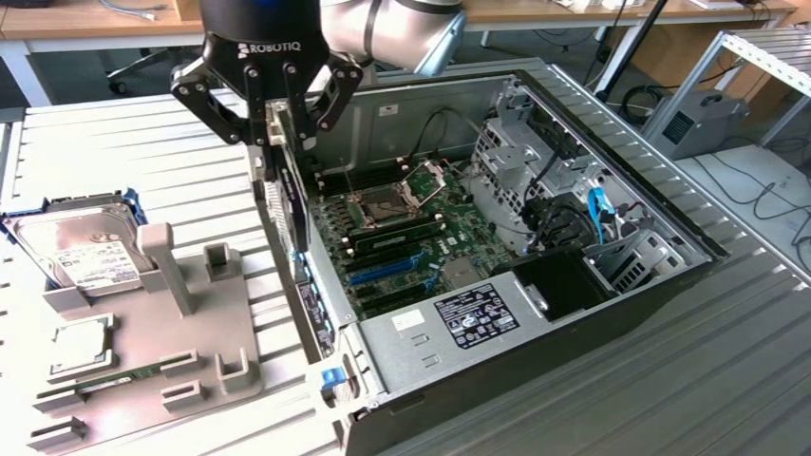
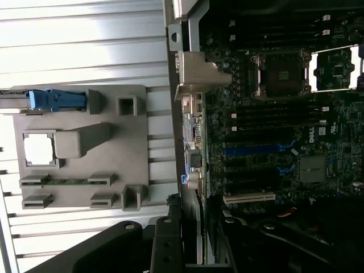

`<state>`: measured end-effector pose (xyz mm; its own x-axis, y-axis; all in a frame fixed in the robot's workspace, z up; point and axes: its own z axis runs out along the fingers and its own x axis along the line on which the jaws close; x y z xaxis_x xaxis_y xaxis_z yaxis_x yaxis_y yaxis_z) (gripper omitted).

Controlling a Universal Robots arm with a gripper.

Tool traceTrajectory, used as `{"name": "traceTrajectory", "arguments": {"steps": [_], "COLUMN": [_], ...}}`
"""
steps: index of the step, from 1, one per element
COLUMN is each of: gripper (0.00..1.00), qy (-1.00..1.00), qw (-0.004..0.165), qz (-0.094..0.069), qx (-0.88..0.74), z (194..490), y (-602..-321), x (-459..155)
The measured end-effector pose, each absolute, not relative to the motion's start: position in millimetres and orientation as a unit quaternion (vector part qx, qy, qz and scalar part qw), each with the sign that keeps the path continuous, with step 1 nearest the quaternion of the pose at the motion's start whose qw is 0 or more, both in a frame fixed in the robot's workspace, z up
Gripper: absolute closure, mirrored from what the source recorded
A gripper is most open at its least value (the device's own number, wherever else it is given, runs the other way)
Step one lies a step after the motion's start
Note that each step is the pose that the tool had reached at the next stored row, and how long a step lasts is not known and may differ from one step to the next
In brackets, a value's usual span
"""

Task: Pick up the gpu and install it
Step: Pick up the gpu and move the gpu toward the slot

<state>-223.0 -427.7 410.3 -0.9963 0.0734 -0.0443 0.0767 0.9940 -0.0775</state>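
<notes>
— So where was the gpu (image 1: 292, 204) at that moment?

— Up in the air, clamped in the gripper (image 1: 279, 133). The fingers (image 1: 238, 119) were closed on its top edge. The card hung upright and edge-on over the rear wall of the open computer case (image 1: 709, 242).

— Was it seated in the motherboard (image 1: 424, 233)?

— No. In the exterior view its lower end sat right at the rear wall, on the case's side toward the exterior view's left, and it was in no slot. Whether it brushed the wall I couldn't quite tell, since the angle was poor there.

— And from the wrist?

— The gpu (image 2: 192, 224) ran as a thin dark strip between the black fingers (image 2: 162, 244), lined up along the case's rear edge. The motherboard (image 2: 273, 131) and its blue slot (image 2: 250, 150) lay off to one side of it.

— What lay outside the case?

— The grey fixture (image 1: 178, 351) sat on the slatted table (image 1: 140, 161). It held the hard drive (image 1: 79, 252), a processor chip (image 1: 79, 347) and a memory stick (image 1: 121, 380).
</notes>
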Motion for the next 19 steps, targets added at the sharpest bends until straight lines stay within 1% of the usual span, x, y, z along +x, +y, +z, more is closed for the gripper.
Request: {"name": "traceTrajectory", "arguments": {"steps": [19], "gripper": [0.71], "qy": [0.998], "qw": [0.021], "qz": [-0.048], "qx": [0.037], "z": [410], "y": [-427], "x": [-202]}}
